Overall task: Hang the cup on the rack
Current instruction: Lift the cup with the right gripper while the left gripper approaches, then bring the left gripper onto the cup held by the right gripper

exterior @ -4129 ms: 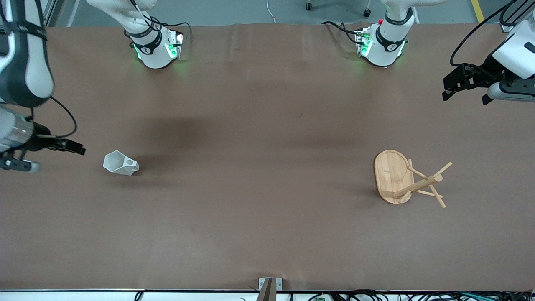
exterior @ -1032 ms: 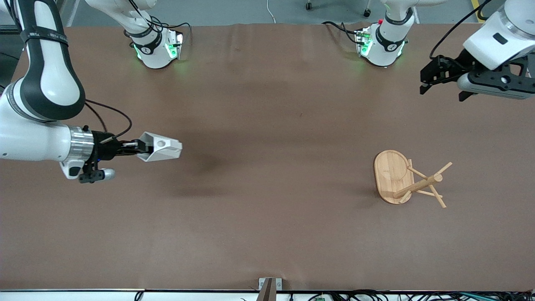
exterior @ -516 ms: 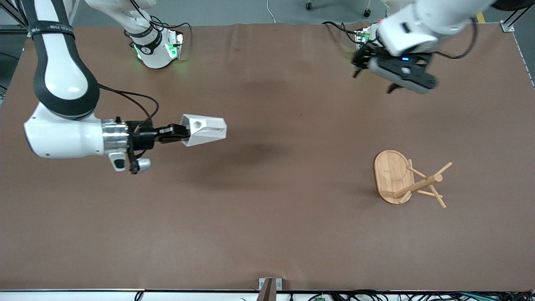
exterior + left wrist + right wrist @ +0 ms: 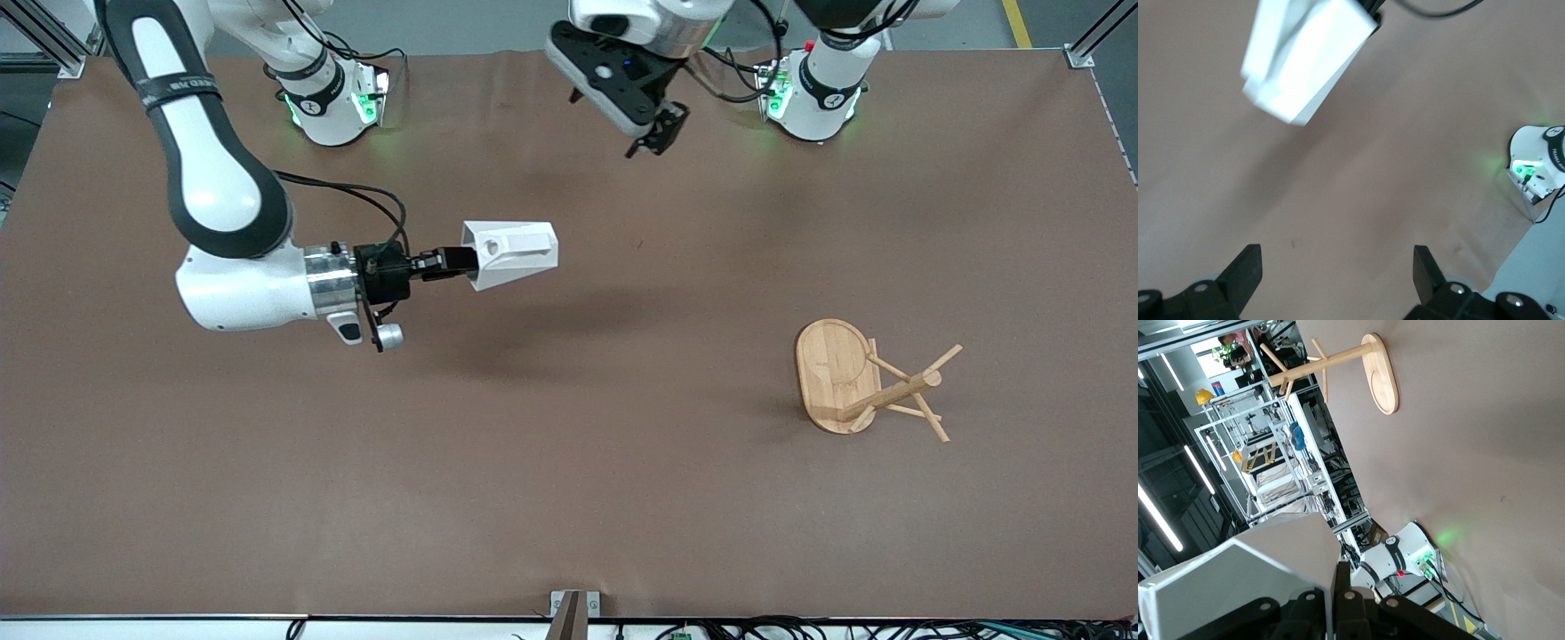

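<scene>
My right gripper [image 4: 452, 261] is shut on the white faceted cup [image 4: 513, 252] and holds it sideways in the air over the middle of the table. In the right wrist view the fingers [image 4: 1346, 587] pinch the cup's wall [image 4: 1251, 577]. The wooden rack [image 4: 867, 384] stands on its oval base toward the left arm's end of the table, and it shows in the right wrist view [image 4: 1365, 360]. My left gripper [image 4: 656, 135] is open and empty, up over the table between the two arm bases. Its wrist view [image 4: 1337, 275] looks at the cup [image 4: 1305, 60].
The brown table [image 4: 569, 498] carries only the rack. The right arm's base [image 4: 331, 102] and the left arm's base [image 4: 813, 93] stand along the table's edge farthest from the front camera. A small metal bracket [image 4: 573, 604] sits at the nearest edge.
My right gripper took the cup off the table and carried it toward the table's middle. My left arm swung from its end of the table to over the space between the bases.
</scene>
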Tool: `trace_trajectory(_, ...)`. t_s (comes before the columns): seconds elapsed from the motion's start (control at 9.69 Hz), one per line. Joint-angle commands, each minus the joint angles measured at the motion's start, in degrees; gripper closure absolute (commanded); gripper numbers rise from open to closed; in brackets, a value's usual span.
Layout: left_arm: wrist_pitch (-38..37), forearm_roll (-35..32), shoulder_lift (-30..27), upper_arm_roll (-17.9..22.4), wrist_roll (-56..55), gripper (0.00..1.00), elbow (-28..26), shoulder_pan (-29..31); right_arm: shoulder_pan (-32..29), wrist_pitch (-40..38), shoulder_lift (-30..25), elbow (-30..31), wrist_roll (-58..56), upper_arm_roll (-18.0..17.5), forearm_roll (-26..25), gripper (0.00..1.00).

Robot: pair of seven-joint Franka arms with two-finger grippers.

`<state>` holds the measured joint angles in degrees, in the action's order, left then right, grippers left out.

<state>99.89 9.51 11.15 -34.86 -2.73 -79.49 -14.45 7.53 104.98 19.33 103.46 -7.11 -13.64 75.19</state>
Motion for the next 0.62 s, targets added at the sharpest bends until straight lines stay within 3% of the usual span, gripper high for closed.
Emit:
trace_trajectory(0.0,3.27,-3.60,5.98,-0.12,7.35,0.00,3.71,-1.11,1.52,1.36,-0.60,1.04,-0.18,-0.07,3.81,1.00)
trace_trajectory(0.31,8.46,-4.15,10.55,0.67,22.47,0.00,3.90,0.38,1.88,1.10,-0.95,2.70,-0.27,-0.07,3.82,1.00)
trace_trajectory(0.52,8.91,-3.80,12.23,0.67,26.81,0.00,3.81,1.09,1.97,1.36,-1.22,2.97,-0.27,-0.15,3.82,1.00)
